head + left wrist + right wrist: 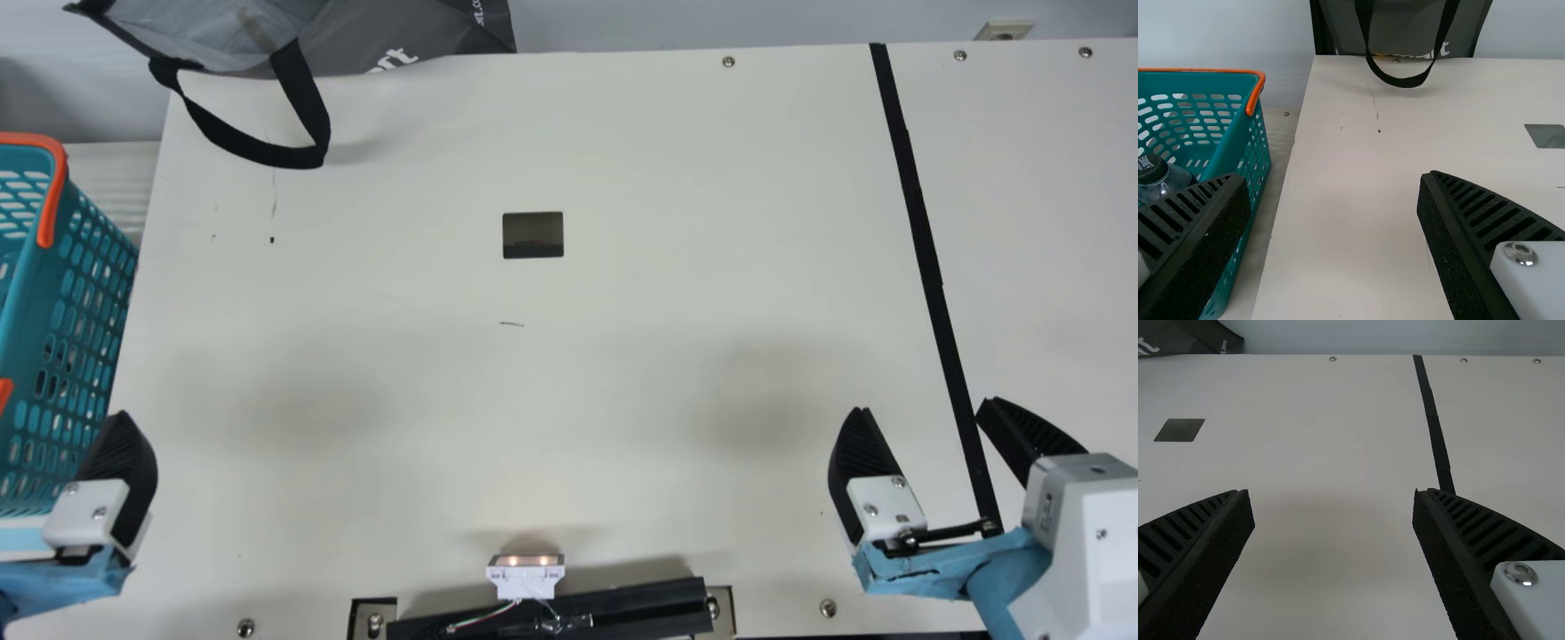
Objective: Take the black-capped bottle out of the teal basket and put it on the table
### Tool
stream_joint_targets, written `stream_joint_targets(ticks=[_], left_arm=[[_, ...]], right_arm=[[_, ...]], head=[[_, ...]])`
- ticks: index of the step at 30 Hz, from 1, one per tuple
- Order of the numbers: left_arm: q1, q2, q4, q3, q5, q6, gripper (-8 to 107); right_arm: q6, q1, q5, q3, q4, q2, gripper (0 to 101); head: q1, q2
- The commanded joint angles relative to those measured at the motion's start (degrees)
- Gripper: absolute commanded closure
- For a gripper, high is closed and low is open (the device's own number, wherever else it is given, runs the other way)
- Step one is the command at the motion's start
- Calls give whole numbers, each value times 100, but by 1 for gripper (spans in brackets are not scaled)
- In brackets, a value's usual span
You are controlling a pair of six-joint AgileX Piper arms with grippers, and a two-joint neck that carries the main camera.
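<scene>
At the lower left of the main view is my left gripper [116, 471], one finger showing near the teal basket [67, 329]. In the left wrist view my left gripper [1335, 193] stands open with nothing between its fingers. Beyond one finger, that view has the teal basket [1238, 150] and, inside it, the clear bottle [1171, 183] with its black cap, partly hidden by that finger. My right gripper [925, 409] is open and empty over the right part of the cream table [622, 382]; the right wrist view also has my right gripper [1333, 510] with its fingers wide apart.
A grey bag [391, 36] lies at the back left, its black strap [267, 156] hanging onto the table. The table has a dark rectangular patch [533, 235] and a black strip [925, 258] on the right. A small lit device [525, 576] is at the front edge.
</scene>
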Motion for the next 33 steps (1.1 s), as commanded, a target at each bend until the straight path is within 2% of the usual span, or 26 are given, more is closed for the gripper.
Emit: stream_joint_targets(ticks=[1, 18, 33], left_arm=[[6, -3, -9, -1, 3, 10, -8], [176, 398, 84, -179, -162, -181, -8], [824, 1324, 521, -472, -554, -749, -8]], right_arm=[[0, 0, 0, 0, 0, 0, 10], [0, 0, -14, 0, 5, 0, 10], [0, 0, -14, 0, 5, 0, 10]], head=[[-51, 47], [-51, 47], [-51, 47]])
